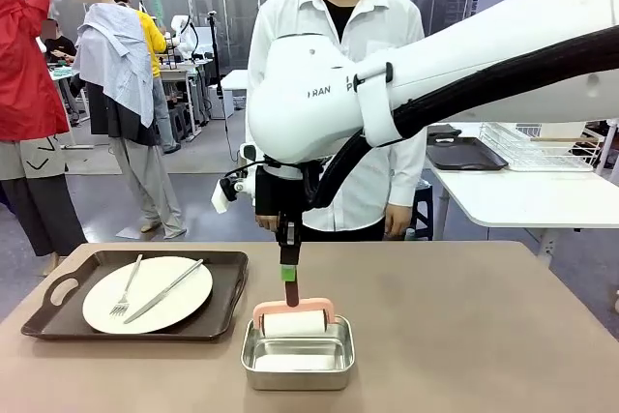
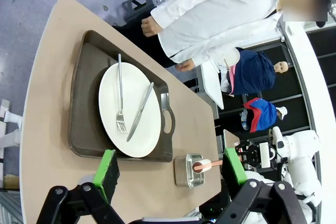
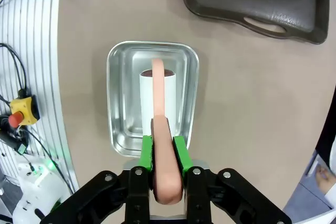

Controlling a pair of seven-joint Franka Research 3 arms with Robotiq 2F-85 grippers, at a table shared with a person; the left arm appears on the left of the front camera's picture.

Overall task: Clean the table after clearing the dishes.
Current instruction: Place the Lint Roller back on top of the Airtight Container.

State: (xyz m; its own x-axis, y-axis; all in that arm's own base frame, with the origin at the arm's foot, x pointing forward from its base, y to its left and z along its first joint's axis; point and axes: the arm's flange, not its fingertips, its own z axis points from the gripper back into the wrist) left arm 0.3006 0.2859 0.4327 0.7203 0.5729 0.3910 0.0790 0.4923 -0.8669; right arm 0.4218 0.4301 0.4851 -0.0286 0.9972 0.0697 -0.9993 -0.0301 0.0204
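On the left of the taupe table (image 1: pixel 464 336) a dark brown tray (image 1: pixel 58 311) carries a white plate (image 1: pixel 145 297) with a fork (image 1: pixel 128 287) and a knife (image 1: pixel 164 290). My right gripper (image 1: pixel 288 263) points straight down, shut on the pink handle of a cleaning roller (image 1: pixel 293 321). The roller's white roll hangs just over a small steel pan (image 1: pixel 296 363). The right wrist view shows the right gripper (image 3: pixel 163 150) clamped on the roller (image 3: pixel 152 98) just over the pan (image 3: pixel 118 77). My left gripper (image 2: pixel 170 165) hangs open high up, facing the tray (image 2: pixel 84 103) and plate (image 2: pixel 131 108).
A person (image 1: pixel 334 45) in a white shirt stands at the table's far edge, hands down. A white side table (image 1: pixel 522 195) at the right holds a wire rack and a dark tray. A yellow stop button (image 3: pixel 18 111) and cables lie beside the table's near edge.
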